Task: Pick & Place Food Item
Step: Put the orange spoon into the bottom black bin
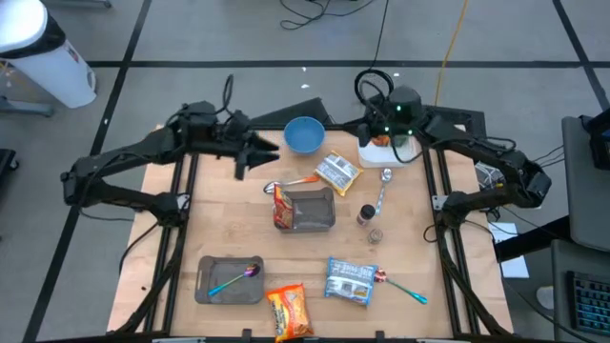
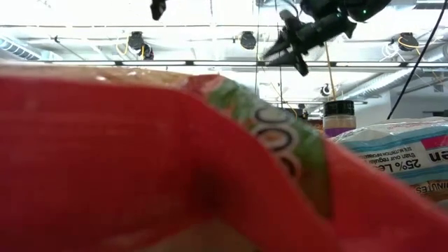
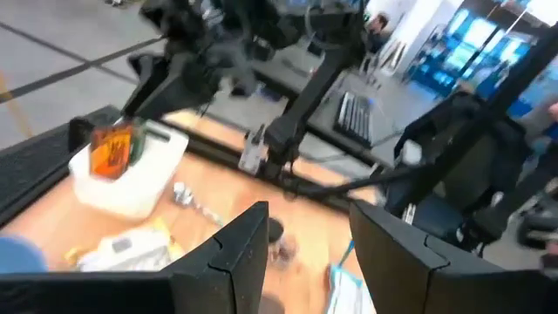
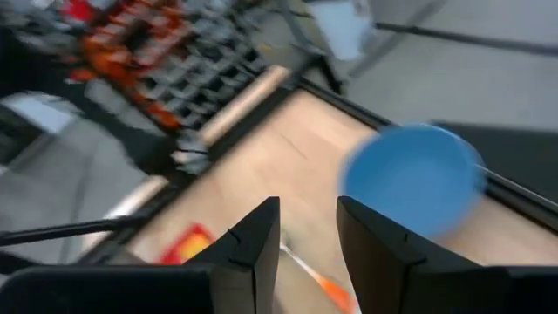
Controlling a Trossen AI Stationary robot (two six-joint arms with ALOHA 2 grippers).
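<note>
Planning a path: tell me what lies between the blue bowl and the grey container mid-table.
In the high view, between the blue bowl and the grey container lies an orange-handled spoon on the bare wood.

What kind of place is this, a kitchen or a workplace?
Most likely a robotics lab or workshop, not a kitchen. The light wooden table stands in a black metal frame on a grey taped floor with loose cables, and a black computer keyboard sits beside it.

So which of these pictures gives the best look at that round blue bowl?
The high view: the round blue bowl shows whole from above, at the table's far edge between the two arms. The right wrist view catches it too, large but blurred. The left wrist view shows only a blue sliver at its edge; the low view shows none of it.
</note>
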